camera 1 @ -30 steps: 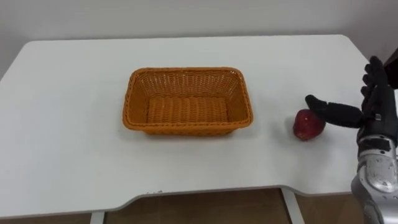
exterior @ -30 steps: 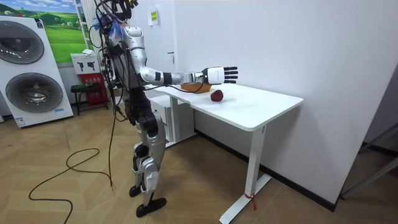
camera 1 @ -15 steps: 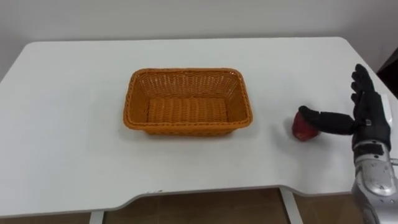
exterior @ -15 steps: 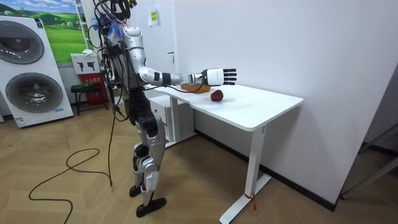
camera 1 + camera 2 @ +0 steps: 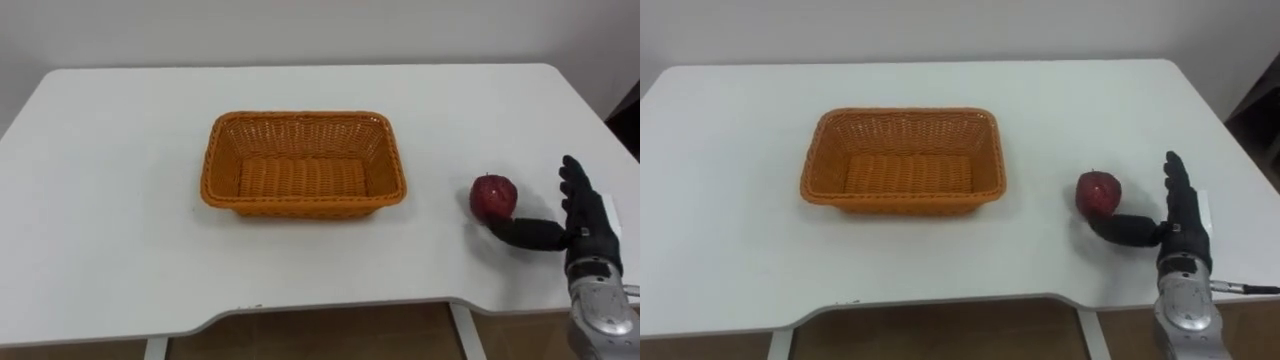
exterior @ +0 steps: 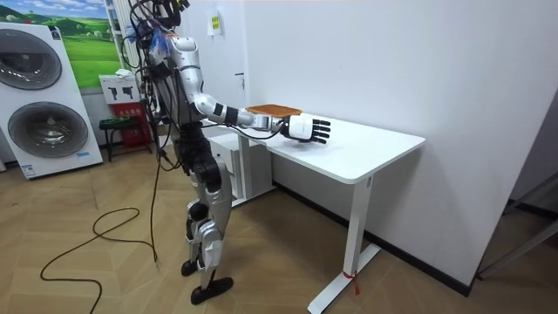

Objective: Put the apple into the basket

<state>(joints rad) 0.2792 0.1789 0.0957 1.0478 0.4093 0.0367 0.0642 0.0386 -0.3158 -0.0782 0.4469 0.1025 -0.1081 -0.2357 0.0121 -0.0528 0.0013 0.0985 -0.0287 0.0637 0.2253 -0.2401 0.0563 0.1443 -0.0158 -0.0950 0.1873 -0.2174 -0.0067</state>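
A red apple [image 5: 493,194] [image 5: 1098,191] rests on the white table [image 5: 120,180], to the right of an empty orange wicker basket [image 5: 302,164] [image 5: 903,161]. My right hand [image 5: 583,220] [image 5: 1180,228] [image 6: 307,128] is low over the table just right of the apple, fingers straight and spread, open. Its thumb [image 5: 524,233] reaches left to the table by the apple's near side; whether it touches the fruit I cannot tell. In the room view the hand covers the apple.
I stand at the table's long side in the room view. The table's right edge [image 5: 600,110] lies just beyond my right hand. Washing machines [image 6: 39,96] stand at the room view's left, behind me.
My right hand has come almost straight down, from above the apple to table level beside it. The apple and basket stay put; the head view has shifted slightly.
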